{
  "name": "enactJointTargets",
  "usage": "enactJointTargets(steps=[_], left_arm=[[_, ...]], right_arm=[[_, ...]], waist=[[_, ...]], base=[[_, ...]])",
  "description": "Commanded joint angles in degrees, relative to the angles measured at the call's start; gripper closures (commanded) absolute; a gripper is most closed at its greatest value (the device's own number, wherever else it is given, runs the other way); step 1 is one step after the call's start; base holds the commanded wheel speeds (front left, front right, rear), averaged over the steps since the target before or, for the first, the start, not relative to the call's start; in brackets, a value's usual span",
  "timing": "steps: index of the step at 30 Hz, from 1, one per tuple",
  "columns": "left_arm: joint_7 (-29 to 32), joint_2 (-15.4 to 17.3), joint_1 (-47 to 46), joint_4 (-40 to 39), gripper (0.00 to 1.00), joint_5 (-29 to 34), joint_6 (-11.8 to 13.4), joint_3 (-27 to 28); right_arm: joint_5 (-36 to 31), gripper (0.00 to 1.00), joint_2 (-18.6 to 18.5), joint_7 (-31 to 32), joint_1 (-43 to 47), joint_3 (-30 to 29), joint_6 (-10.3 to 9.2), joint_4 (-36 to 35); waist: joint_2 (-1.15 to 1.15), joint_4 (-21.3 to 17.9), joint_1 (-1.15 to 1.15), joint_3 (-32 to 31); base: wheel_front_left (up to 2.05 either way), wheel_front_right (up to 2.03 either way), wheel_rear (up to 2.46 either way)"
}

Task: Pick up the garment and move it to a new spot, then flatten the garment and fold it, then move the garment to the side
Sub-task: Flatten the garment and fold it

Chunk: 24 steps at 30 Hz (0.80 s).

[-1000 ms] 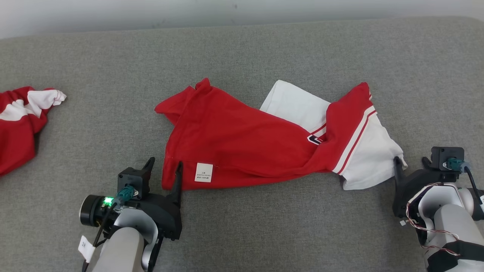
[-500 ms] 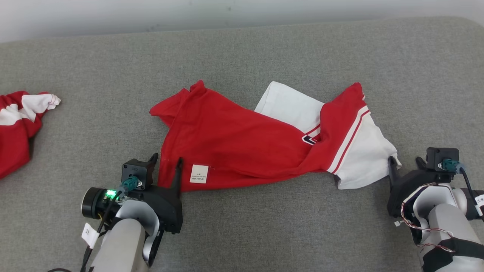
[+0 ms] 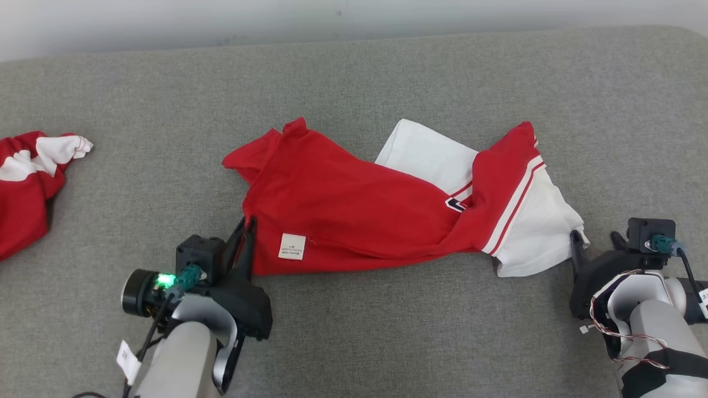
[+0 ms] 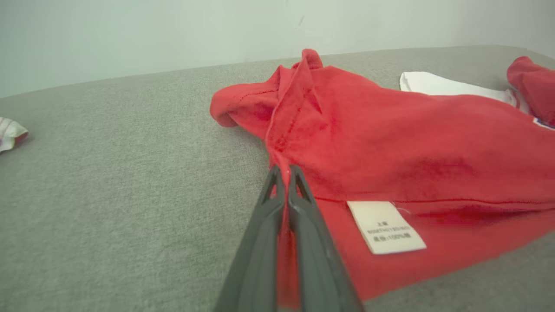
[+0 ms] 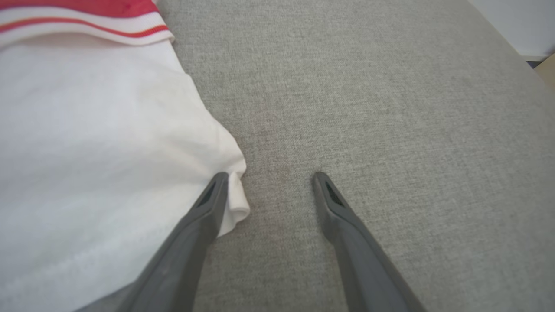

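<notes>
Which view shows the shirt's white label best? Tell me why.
The left wrist view: the label is near and large, its print lines visible. The head view shows it small; the right wrist view faces the shirt's white corner.

Crumpled red-and-white cloth (image 3: 22,193) on grey fabric surface (image 3: 387,331)

You can read one thing: the white label (image 4: 386,226) sewn by the red garment (image 4: 412,143)'s near hem. Its bottom line shows "100%"; the remaining print is too blurred.
</notes>
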Motion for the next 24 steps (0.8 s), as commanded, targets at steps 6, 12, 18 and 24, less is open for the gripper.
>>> enactJointTargets(steps=[6,12,18,24], left_arm=[[-1.4,-0.4,4.4,-4.0,1.00,-1.5,0.4,-0.6],[-0.9,-0.1,6.2,-5.8,1.00,-2.3,1.0,-0.7],[-0.6,0.0,6.7,-6.8,1.00,-3.0,1.5,-0.7],[-0.6,0.1,6.9,-7.3,1.00,-3.8,1.5,-0.8]], right_arm=[[0.0,0.00,-0.6,1.6,3.8,-1.5,-0.11,2.6],[1.7,0.00,1.4,3.5,4.2,3.1,0.19,4.0],[6.4,1.00,3.5,5.7,5.6,10.0,0.66,4.9],[10.3,1.00,0.9,3.0,4.9,12.7,0.64,2.2]], waist=[[0.00,0.4,0.00,0.9],[0.00,0.5,0.00,0.9],[0.00,0.4,0.00,0.5],[0.00,0.3,0.00,-0.3]], base=[[0.00,0.00,0.00],[0.00,0.00,0.00],[0.00,0.00,0.00],[0.00,0.00,0.00]])
